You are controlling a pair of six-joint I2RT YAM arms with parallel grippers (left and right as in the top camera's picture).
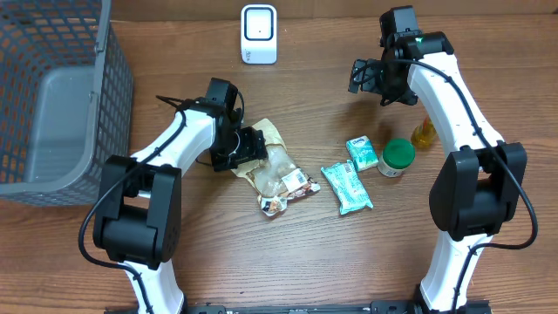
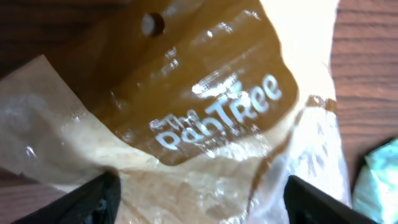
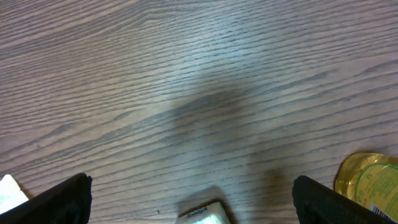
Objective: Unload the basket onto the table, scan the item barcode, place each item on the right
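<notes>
A clear and brown snack bag (image 1: 277, 166) printed "The PanTree" lies on the table left of centre and fills the left wrist view (image 2: 205, 112). My left gripper (image 1: 248, 148) is low over its upper left end. Its jaws stand open, one dark finger (image 2: 93, 199) on each side of the bag (image 2: 199, 199). The white barcode scanner (image 1: 259, 33) stands at the back edge. My right gripper (image 1: 366, 77) hovers open over bare wood at the back right, with nothing between its fingers (image 3: 193, 199).
A grey wire basket (image 1: 118, 78) fills the back left corner. Right of the bag lie a teal packet (image 1: 347, 187) and a small teal carton (image 1: 362, 153), (image 3: 202, 214), then a green-lidded jar (image 1: 398, 157) and a yellow bottle (image 1: 424, 133), (image 3: 367, 180).
</notes>
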